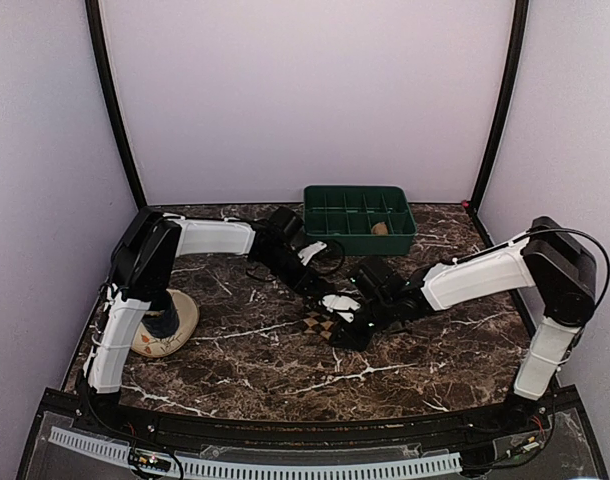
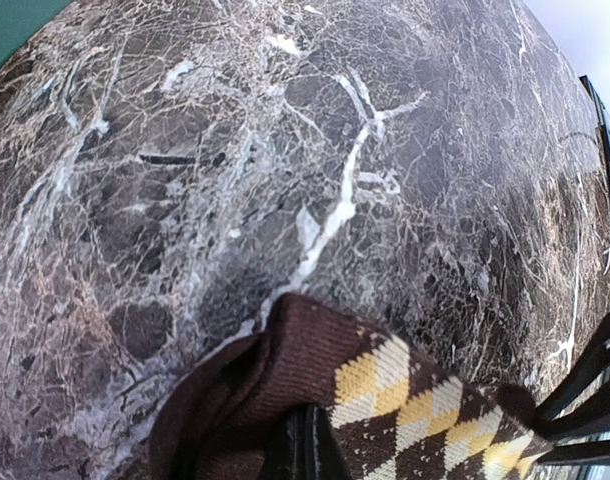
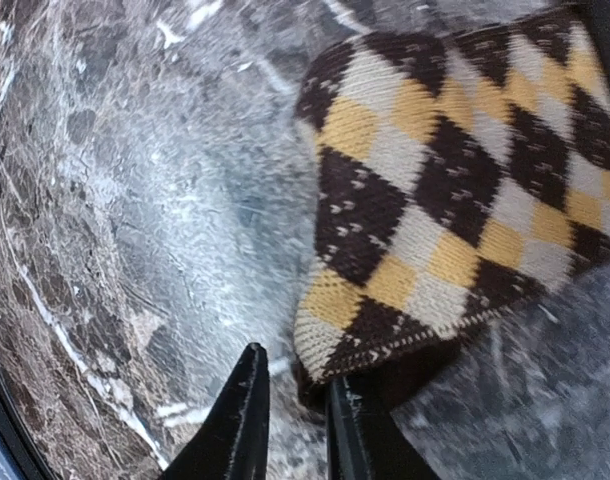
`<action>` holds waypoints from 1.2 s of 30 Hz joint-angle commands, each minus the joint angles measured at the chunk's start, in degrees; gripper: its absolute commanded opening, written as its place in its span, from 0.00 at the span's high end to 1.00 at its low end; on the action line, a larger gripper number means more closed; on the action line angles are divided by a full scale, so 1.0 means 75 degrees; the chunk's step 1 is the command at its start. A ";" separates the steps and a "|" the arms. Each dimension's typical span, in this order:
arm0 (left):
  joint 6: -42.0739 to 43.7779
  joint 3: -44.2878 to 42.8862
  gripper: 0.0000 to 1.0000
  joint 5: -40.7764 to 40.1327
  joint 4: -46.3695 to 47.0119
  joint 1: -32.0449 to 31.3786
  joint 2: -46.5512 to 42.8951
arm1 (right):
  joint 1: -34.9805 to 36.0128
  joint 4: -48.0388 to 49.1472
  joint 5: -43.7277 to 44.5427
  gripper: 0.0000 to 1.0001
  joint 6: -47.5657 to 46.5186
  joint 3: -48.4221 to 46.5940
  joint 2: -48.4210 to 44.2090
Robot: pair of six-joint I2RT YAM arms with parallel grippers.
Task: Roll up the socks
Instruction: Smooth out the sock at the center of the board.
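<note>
Right wrist: sock (image 3: 445, 200) sits just ahead of right claw (image 3: 293, 368), w/ jaws narrowly apart at its corner (no grip yet, we think). Left claw (image 2: 305, 442) pinches its brown cuff. Soft, light, floppy; grab edges.

The top external view looks steeply down on the whole desk (image 1: 235, 370) from high at its near side; both wrist views sit very near its surface, slanting down across it; all three share the diamond-check sock (image 1: 320, 322), mid-frame from above, bottom edge for the left wrist, upper right for the right.
</note>
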State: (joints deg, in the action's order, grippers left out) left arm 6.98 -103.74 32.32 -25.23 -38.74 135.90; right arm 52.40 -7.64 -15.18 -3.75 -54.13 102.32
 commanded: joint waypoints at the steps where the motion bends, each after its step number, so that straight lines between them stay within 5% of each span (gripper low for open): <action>1: 0.0159 0.0604 1.00 -0.1062 -0.0781 0.0058 0.0391 | 0.0045 -0.0103 0.0952 0.79 0.0401 0.0213 -0.0828; 10: 0.0077 0.0780 1.00 -0.0944 -0.0633 0.0058 0.0243 | 0.0044 -0.0051 0.1284 0.74 0.0933 0.0099 -0.1361; 20: 0.0068 0.0727 1.00 -0.0841 -0.0640 0.0064 0.0205 | 0.0079 0.3099 -0.0609 0.85 0.3615 0.0057 -0.0192; 29: 0.0085 0.0725 1.00 -0.0826 -0.0718 0.0057 0.0196 | 0.0019 0.5382 -0.0987 0.92 0.5045 0.0338 0.0977; 36: 0.0054 0.0801 1.00 -0.0884 -0.0717 0.0060 0.0175 | -0.0141 0.5888 -0.0807 0.93 0.5675 0.0784 0.1296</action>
State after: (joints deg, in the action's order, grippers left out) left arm 7.09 -101.43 32.32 -22.96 -38.72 134.89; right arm 52.12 30.65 -21.43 34.26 -50.19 110.61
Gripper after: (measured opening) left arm 0.017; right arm 0.074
